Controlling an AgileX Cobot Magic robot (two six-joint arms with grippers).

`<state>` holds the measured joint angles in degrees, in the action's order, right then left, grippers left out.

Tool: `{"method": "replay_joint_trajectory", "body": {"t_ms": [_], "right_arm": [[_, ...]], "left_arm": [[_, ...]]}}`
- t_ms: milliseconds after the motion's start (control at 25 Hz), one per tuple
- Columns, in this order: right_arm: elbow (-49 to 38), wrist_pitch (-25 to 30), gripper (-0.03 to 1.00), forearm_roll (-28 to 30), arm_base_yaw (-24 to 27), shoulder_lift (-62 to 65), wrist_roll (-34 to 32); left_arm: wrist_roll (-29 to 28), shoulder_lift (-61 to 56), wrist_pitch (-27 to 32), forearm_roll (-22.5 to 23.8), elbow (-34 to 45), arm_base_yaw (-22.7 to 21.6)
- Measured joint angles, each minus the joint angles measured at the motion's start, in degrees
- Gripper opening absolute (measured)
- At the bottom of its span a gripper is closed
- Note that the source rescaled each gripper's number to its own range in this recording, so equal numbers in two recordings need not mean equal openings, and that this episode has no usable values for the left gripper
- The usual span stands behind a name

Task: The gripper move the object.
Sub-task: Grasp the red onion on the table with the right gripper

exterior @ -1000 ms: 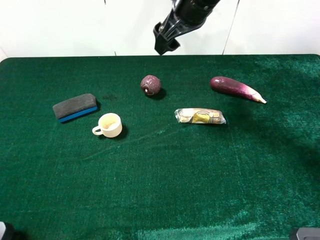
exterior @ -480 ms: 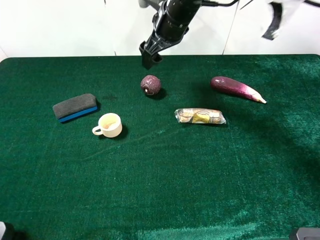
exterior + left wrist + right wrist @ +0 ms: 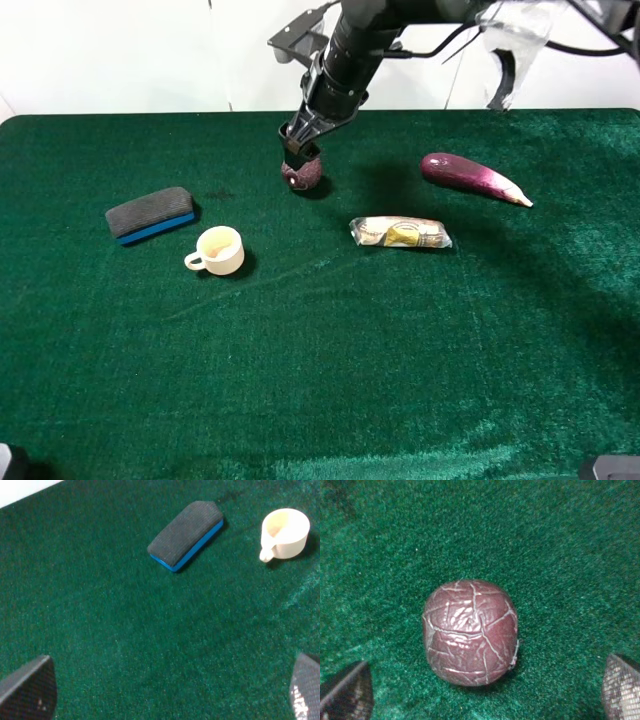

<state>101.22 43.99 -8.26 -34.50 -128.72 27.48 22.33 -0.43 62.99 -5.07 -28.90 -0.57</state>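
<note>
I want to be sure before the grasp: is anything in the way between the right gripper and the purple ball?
Nothing visible. The right gripper hangs open right over the ball; its fingers stand on either side, with only green cloth between.

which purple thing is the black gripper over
The small round maroon ball with grooved skin, directly under the open right gripper; the long glossy purple eggplant lies well apart.

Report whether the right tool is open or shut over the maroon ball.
Open. The right tool holds its fingertips wide apart, either side of the ball, clear of it.
</note>
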Motion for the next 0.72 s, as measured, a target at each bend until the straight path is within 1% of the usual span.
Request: {"method": "replay_joint_trajectory", "body": {"t_ms": [200, 400, 720], "right_arm": [[0.0, -1.3, 1.0, -0.5, 0.0, -1.91, 1.01], [0.0, -2.67, 1.0, -2.19, 0.0, -3.77, 2.47], [0.11, -5.97, 1.0, -2.88, 0.0, -5.88, 2.85]], "left_arm": [[0.0, 0.0, 0.0, 0.0, 0.0, 0.0], [0.0, 0.0, 0.0, 0.0, 0.0, 0.0], [0.0, 0.0, 0.0, 0.0, 0.0, 0.0]]}}
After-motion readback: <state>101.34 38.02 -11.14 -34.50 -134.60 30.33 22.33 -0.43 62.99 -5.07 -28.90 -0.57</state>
